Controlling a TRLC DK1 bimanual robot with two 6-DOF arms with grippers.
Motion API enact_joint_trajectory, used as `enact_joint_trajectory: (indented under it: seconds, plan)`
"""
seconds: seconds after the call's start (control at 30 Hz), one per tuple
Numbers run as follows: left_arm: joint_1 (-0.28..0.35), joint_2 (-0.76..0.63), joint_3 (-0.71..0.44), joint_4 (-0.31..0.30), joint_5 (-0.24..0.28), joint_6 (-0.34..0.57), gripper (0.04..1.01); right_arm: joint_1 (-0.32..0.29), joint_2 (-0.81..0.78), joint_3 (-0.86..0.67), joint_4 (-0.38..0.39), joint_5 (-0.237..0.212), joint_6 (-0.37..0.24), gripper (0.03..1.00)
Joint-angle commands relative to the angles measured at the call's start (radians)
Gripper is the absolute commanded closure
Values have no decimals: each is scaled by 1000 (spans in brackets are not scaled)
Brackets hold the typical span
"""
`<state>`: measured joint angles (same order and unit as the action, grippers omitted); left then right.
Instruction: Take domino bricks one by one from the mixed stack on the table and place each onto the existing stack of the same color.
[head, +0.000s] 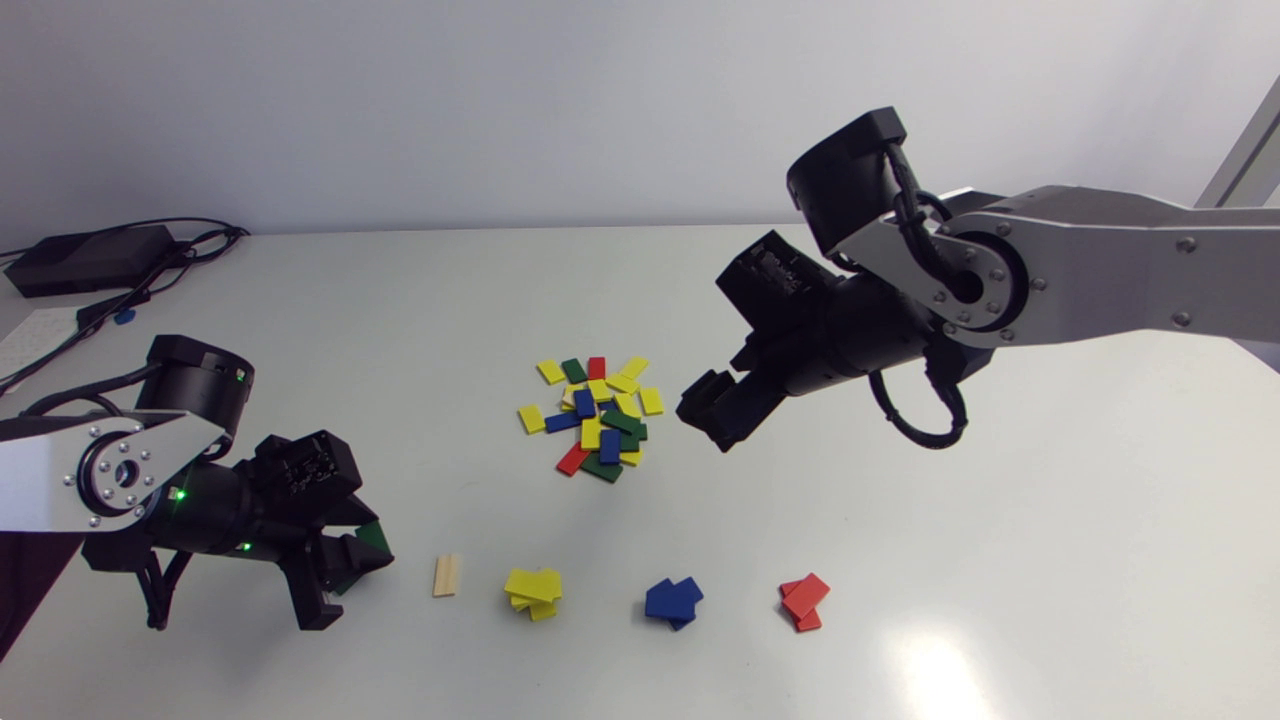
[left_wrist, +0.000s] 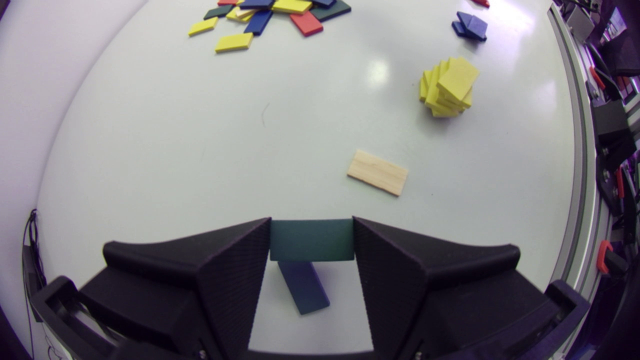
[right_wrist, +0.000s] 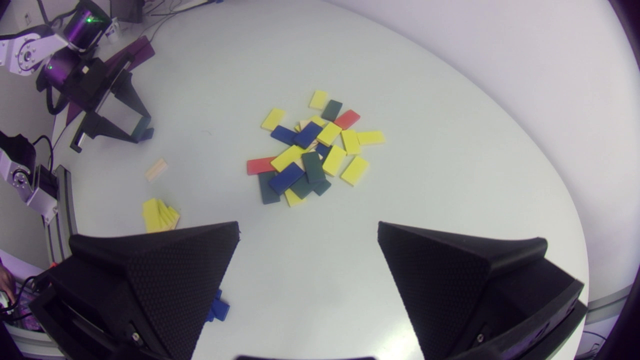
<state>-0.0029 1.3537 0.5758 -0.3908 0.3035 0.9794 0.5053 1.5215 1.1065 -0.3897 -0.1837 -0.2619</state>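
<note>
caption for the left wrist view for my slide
Left gripper, jaws shut on a green brick above a dark brick; wooden brick and yellow stack ahead.

The pile (head: 597, 415) mixes plain yellow, blue, dark green and red bricks, with a sliver of pale wood showing, on a white table (head: 900, 560). Apart from it are a pale wooden brick (head: 446, 575) with fine grain lines, a yellow stack (head: 533, 592), a blue stack (head: 673, 601) and a red stack (head: 804, 602). The left gripper (left_wrist: 311, 222) and right gripper (right_wrist: 308, 227) are matte black with finely dotted finger faces, the green brick (left_wrist: 311, 242) in the left one is a dark, dull shade, the lower brick (left_wrist: 303, 287) looks dark blue-green in shadow, and the left arm (head: 60, 470) and right arm (head: 1100, 270) are silver-grey with black joints.
</note>
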Motion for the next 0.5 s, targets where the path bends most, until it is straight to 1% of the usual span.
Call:
enact_joint_trajectory:
  seconds: [0.0,0.3,0.47]
  plan:
    - [24,30,-31,13,11,38,728,10,-17,-27,3,-7,-5,62]
    - [113,102,-28,46,14,56,728,16,-11,-20,3,-7,-5,62]
    - [138,124,-25,50,16,65,726,21,-6,-10,3,-5,-5,62]
